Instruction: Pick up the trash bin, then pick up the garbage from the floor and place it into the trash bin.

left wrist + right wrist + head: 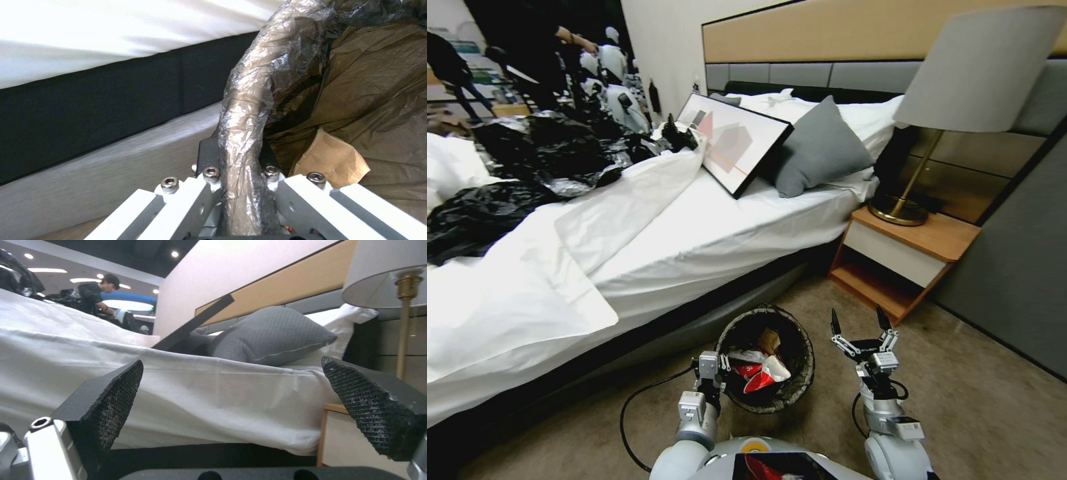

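Looking down from my head camera, I saw the trash bin (790, 393) on the carpet just beside the bed (647, 260), close in front of my body. My left gripper (725, 371) sat at the bin's near-left rim, clamped on the liner-wrapped edge. Inside the bin lay the garbage (760, 373): red-and-white wrappers and a tan paper piece near the far side. My right gripper (859, 325) hovered on the other side of the bin, apart from it, pointing toward the nightstand (924, 243), its jaws spread wide with nothing between them. A lamp (960, 100) stood on the nightstand. On the bed, well beyond the bin, lay a framed picture (735, 141), a grey pillow (820, 150) and shiny black bags (527, 160).

From my left wrist camera, the bin's rim (249, 110), rolled in crinkled dark liner, ran straight between my fingers (206, 155), which pressed against it from both sides. The brown liner fell away inside the bin, and the tan paper piece (331, 160) lay just beside the rim. The bed's dark base rose on the outer side of the bin.

From my right wrist camera, my two black pads (113, 396) stood far apart, holding nothing, with the bed's white sheet and the grey pillow (269, 335) beyond them and the lamp (402, 306) off to one side.
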Controlling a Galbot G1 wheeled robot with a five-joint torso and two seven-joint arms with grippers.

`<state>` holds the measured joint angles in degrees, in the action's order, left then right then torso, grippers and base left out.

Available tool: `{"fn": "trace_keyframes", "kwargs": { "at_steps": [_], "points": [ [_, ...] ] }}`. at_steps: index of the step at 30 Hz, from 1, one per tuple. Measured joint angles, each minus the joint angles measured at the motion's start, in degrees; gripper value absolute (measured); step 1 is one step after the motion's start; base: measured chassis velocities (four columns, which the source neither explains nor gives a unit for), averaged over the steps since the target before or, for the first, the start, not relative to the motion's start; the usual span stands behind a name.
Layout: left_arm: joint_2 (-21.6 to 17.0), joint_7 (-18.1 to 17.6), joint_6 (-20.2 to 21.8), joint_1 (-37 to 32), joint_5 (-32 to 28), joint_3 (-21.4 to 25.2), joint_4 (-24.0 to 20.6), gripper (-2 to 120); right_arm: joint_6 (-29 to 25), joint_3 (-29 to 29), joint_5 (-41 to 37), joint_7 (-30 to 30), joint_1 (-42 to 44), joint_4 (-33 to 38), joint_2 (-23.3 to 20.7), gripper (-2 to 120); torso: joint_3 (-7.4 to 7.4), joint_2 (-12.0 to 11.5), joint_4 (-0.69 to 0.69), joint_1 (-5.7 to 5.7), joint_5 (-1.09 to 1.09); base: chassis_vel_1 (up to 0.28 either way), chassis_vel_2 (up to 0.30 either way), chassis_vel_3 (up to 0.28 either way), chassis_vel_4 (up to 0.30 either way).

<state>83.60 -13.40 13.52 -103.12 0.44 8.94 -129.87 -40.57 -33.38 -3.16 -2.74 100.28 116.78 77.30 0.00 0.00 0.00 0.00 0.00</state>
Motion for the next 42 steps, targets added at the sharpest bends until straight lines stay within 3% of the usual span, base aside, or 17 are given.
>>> {"fn": "trace_keyframes", "kwargs": {
  "at_steps": [42],
  "points": [
    [-0.04,0.09,-0.24,0.04,0.18,-0.12,0.06,0,0.46,-0.08,0.12,0.41,-0.43,-0.34,-0.42,100,0.0,0.0,0.0,0.0,0.0,0.014,0.011,0.012,0.013]
  ]
}}
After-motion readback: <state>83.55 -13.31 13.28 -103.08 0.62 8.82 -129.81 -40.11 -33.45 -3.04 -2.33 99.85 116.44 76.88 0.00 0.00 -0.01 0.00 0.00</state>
